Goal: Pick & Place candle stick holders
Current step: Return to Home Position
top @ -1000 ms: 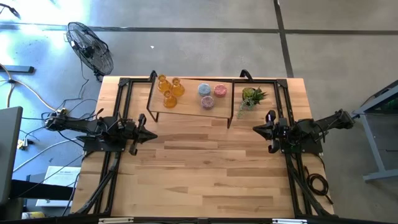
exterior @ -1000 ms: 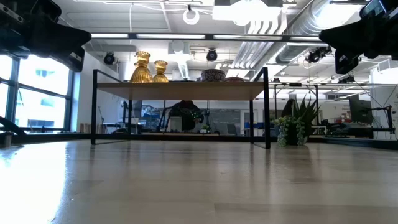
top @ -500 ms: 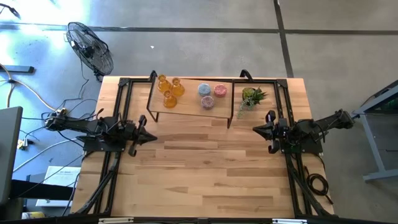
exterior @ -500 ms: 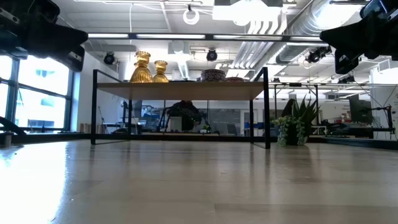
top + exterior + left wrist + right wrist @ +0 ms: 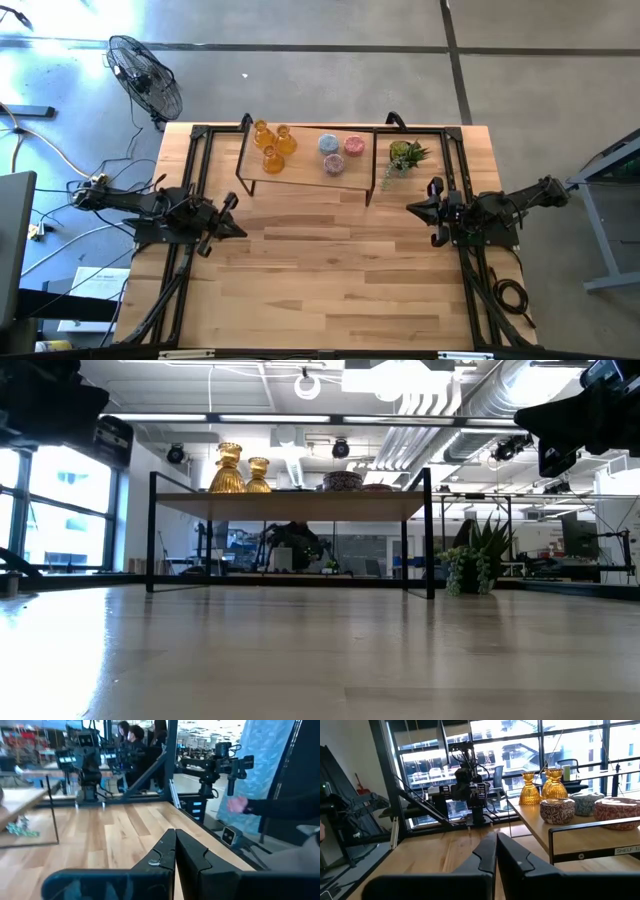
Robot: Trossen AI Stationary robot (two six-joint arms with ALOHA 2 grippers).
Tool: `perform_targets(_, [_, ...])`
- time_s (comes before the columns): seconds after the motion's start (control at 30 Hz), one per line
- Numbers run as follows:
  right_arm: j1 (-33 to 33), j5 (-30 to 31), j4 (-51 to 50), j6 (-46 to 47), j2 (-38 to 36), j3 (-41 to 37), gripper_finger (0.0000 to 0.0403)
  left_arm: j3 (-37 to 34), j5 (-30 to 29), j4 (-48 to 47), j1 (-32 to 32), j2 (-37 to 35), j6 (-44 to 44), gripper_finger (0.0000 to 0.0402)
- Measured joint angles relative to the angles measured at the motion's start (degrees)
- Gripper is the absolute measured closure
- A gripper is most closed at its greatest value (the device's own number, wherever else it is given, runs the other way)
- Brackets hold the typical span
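All six candle holders stand on the shelf at the back of the surface, and neither claw touches any of them. The left claw hangs over the left side of the surface, in front of the shelf's left end and apart from it. In its wrist view its two dark fingers are pressed together with nothing between them. The right claw hangs over the right side, in front of the shelf's right end and the small potted plant. Its fingers are also closed flat against each other and empty.

There are three amber holders, glassy and bottle-like with narrow necks and ribbed round bodies. They are clustered at the shelf's left end, two behind and one in front. There are also three squat round holders towards the right end. The blue-grey holder and the pink holder sit side by side at the back. The mauve holder sits just in front of the blue-grey one.

The shelf is a pale wooden board on a thin black metal frame. The surface is light planked wood. A black fan stands on the grey floor beyond the back left corner.
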Motion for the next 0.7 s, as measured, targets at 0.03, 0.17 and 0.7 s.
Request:
perform_targets(0.03, [0.01,0.01,0.02,0.12,0.0,0.0,0.0397,0.0,-0.11,0.02,0.0,-0.26,0.8,0.0401])
perform_targets(0.17, [0.01,0.0,0.02,0.16,0.0,0.0,0.0397,0.04,-0.59,0.0,0.0,-2.87,3.13,0.0401])
perform_targets(0.7, [-0.01,0.0,0.0,0.29,0.04,0.0,0.0402,0.15,-1.93,1.33,0.0,-4.82,3.51,0.0401])
